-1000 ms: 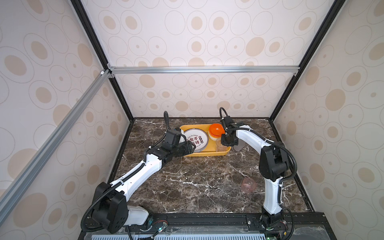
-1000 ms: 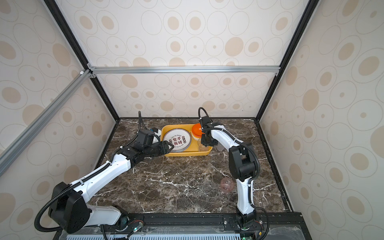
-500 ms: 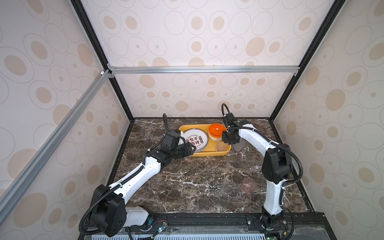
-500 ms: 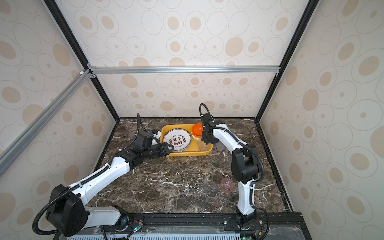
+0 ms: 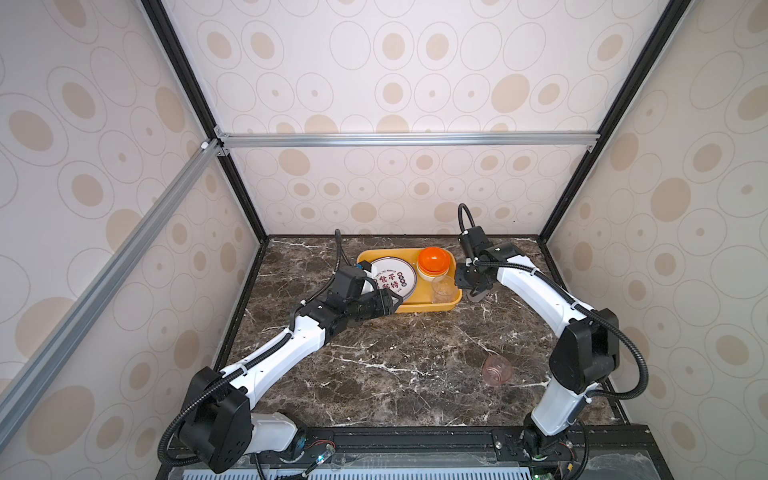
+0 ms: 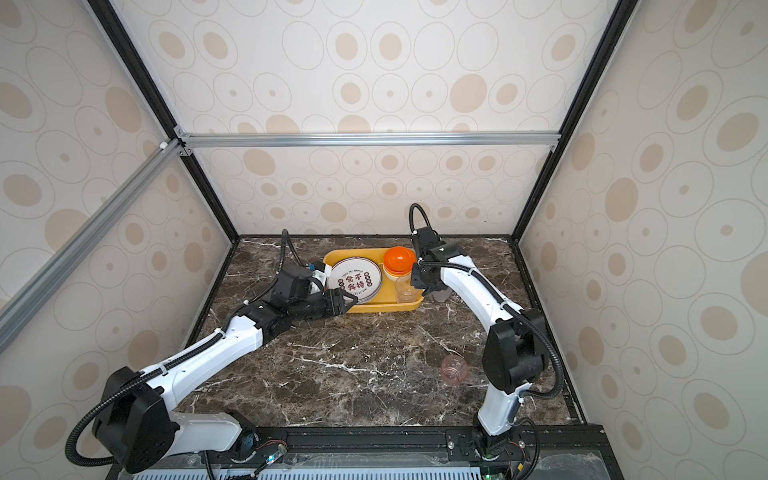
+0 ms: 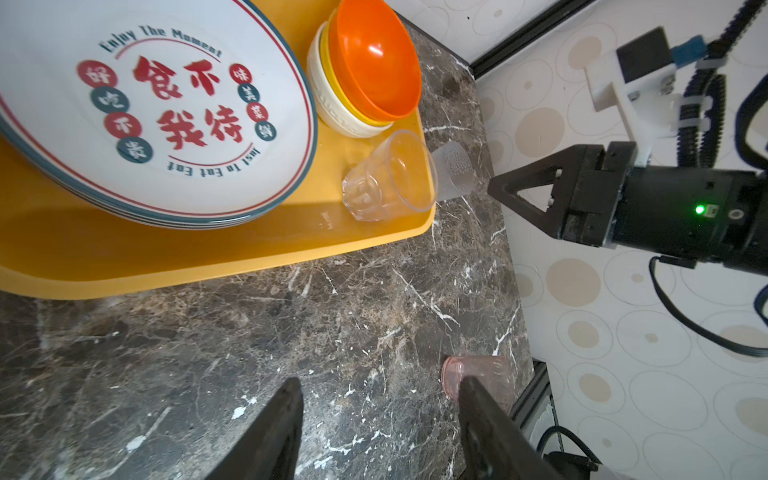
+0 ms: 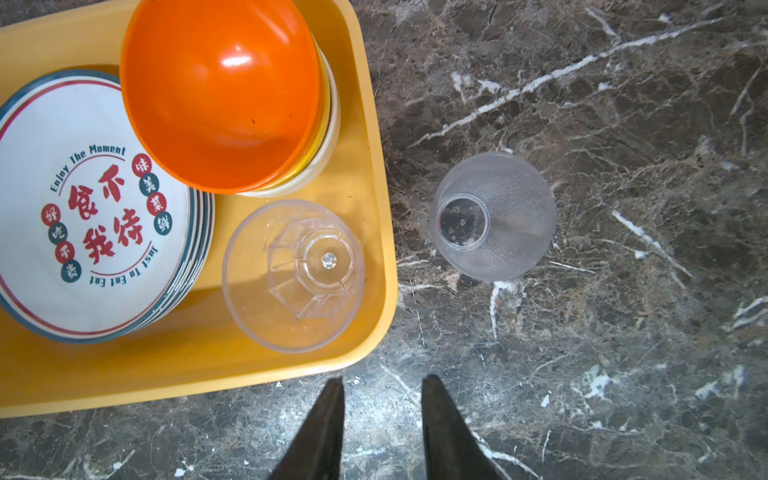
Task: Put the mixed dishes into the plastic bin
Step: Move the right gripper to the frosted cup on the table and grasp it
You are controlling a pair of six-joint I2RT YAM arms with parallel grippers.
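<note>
- Marble table (image 5: pixel 395 374): taken as the work surface. Two dishes are noted on it outside the bin.
- Plastic bin (image 5: pixel 424 309): the yellow-orange tray is located at the far middle of the table, between the two arms. Most of the dishes are already inside it.
- Plates (image 5: pixel 392 277): a stack is recorded in the bin on the left arm's side. The top plate is printed with red Chinese characters. This part is judged done.
- Bowls (image 5: pixel 433 259): these are nested in the far corner of the bin, just beside the plates, with an orange one on top. This part is also judged done.
- Left gripper (image 7: pixel 380 382): it is held well up at the near edge of the bin. Its fingers are spread wide and nothing is held between them.
- Right gripper (image 8: pixel 384 380): it is held above the table just beside the bin's right wall. Only a narrow gap is seen between its fingers, and the gap is empty.
- Clear cup (image 8: pixel 293 274): it is seen mouth up inside the bin, near the bowls. It is counted as placed.
- Grey cup (image 8: pixel 492 216): it appears mouth up on the table, just outside the bin's right wall and apart from it. It is not yet placed.
- Pink cup (image 5: pixel 496 370): it is seen on the table near the right arm's base, well apart from the bin. Its orientation cannot be told.
- Progress is judged late, with two cups outstanding. The grey cup is judged the likely next pick.
</note>
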